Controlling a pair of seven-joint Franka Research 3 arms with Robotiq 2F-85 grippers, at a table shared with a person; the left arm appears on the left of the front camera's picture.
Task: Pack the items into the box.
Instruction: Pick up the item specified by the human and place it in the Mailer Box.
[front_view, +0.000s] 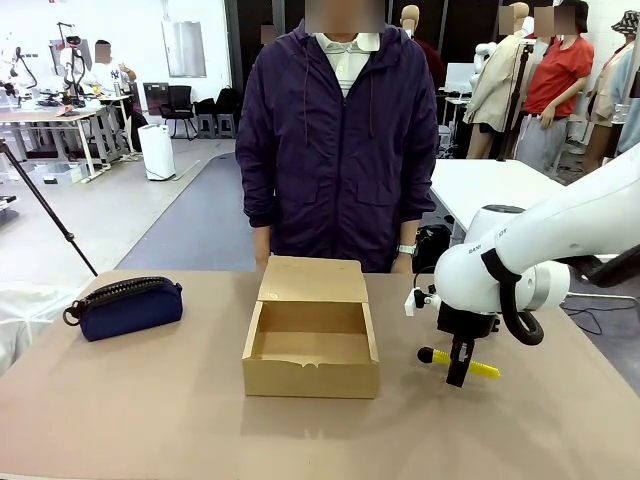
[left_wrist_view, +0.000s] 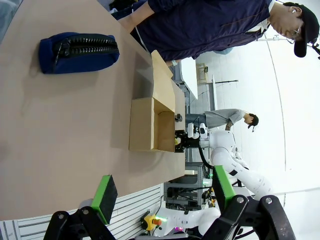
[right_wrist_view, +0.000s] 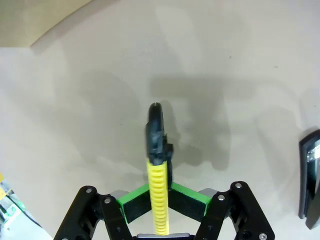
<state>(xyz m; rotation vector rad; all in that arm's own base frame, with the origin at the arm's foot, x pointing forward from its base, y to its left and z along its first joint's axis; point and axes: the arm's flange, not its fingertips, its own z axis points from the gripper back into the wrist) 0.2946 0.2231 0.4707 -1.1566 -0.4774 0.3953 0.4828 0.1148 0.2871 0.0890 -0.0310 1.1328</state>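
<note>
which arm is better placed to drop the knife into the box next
Right. The right gripper is shut on the yellow utility knife, just beside the open box. The left gripper is open and empty, farther from the box, on the pouch side.

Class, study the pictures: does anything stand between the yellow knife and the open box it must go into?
Nothing visible. The right gripper holds the knife right of the box; bare table lies between, and the box is open and empty.

Pouch (front_view: 130, 305) left — box (front_view: 312, 381) — knife (front_view: 485, 369) right
</note>
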